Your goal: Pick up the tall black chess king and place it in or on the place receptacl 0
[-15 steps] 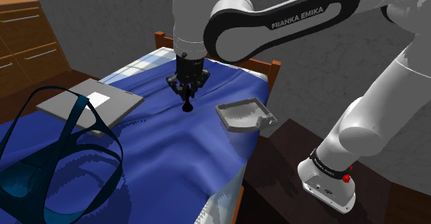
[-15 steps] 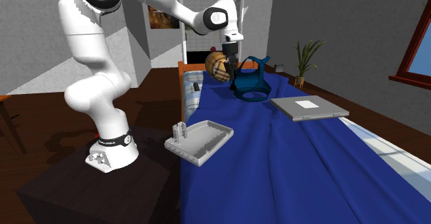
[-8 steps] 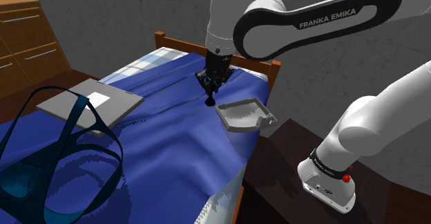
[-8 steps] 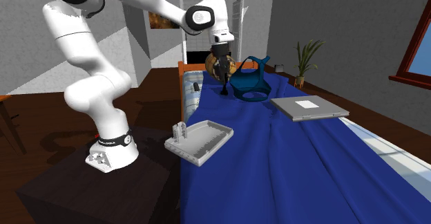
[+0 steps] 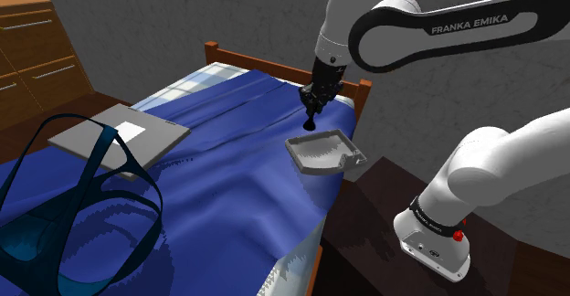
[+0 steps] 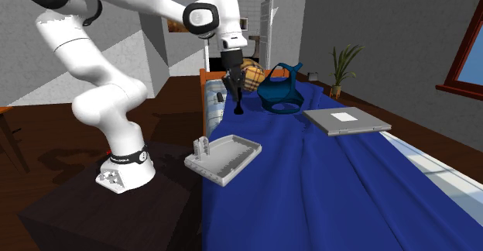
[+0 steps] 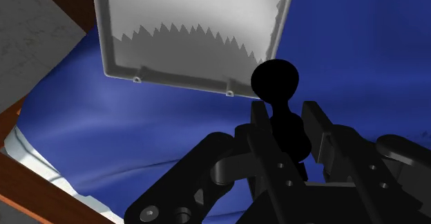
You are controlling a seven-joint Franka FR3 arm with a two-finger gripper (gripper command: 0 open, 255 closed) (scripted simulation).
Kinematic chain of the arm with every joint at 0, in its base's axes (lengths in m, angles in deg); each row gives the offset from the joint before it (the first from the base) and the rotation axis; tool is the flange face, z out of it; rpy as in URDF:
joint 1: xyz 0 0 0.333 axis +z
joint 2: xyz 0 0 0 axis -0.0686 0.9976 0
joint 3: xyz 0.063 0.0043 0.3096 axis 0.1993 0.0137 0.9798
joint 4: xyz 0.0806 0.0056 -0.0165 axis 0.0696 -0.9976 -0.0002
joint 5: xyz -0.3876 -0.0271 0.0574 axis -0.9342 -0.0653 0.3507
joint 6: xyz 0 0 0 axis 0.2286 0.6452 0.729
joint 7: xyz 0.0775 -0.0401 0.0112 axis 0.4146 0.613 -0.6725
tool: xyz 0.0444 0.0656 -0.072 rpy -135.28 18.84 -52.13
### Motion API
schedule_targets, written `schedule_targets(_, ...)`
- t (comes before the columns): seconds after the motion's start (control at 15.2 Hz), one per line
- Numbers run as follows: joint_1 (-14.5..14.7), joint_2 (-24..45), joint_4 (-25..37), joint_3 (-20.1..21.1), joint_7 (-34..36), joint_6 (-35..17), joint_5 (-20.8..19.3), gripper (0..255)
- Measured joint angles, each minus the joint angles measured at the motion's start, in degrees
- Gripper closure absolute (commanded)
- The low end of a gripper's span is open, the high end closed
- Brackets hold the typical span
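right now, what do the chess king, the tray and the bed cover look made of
Chess king: flat matte black, no sheen; material unclear. Tray: plain matte grey, maybe plastic, not certain. Bed cover: blue cloth, judging by its soft folds.

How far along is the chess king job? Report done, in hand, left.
Done: the black chess king is clasped in the gripper, clear of the blue bed cover. In hand: it hangs in the air near the grey tray, not yet in it. Left: carry it above the tray, lower and release.

Grey walls [image 5: 137, 11], dark floor [image 6: 46, 145], wooden dresser [image 5: 32, 61], window [image 6: 471, 48]
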Motion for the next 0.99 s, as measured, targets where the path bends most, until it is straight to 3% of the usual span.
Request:
schedule_targets(0.46,-1.47,-9.65,-7.76,-8.22,-9.11,1.98,-1.56,255)
schedule_targets(0.99,-1.49,-8.73,-13.14,-8.12,-9.44,-4.26,-1.41,255)
